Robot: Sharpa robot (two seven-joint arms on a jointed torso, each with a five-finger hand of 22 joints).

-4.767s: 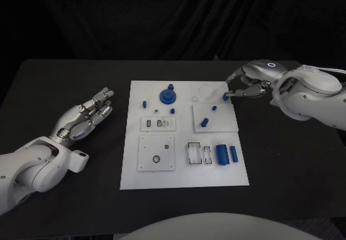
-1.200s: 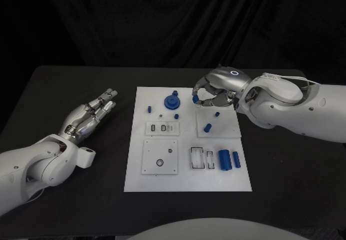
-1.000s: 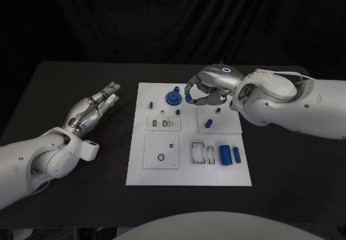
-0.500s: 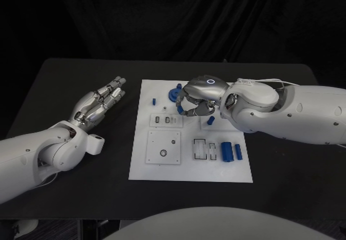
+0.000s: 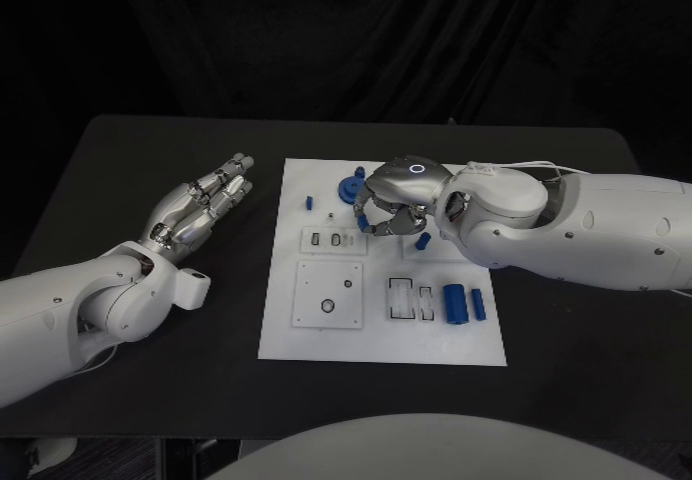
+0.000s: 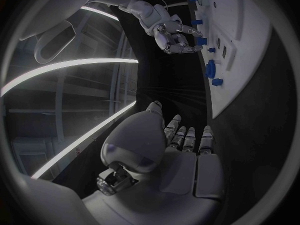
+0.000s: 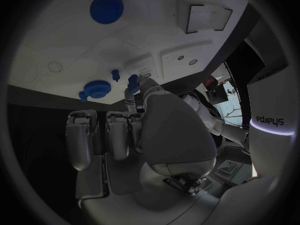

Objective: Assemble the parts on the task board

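Observation:
The white task board (image 5: 378, 335) lies mid-table. My right hand (image 5: 389, 200) hovers over its far half, beside the blue gear (image 5: 351, 190), and pinches a small blue peg (image 5: 364, 222) between thumb and finger. The right wrist view shows that peg (image 7: 132, 81) at the tips of the right hand (image 7: 144, 130), close to the gear (image 7: 97, 89) and a small standing peg (image 7: 115, 75). My left hand (image 5: 202, 205) lies left of the board, holding nothing, fingers stretched out; in the left wrist view this hand (image 6: 181, 145) points along the board's edge (image 6: 240, 92).
On the board lie another blue peg (image 5: 307, 202) near the left edge, one (image 5: 423, 240) under my right forearm, and two blue cylinders (image 5: 451, 302) by the rectangular slots (image 5: 392, 300). A square plate with holes (image 5: 332, 295) sits front left. Black table (image 5: 144, 380) surrounds it.
My right hand has carried the blue peg from the board's far right corner leftward to beside the gear. The left hand stays flat. The camera has shifted.

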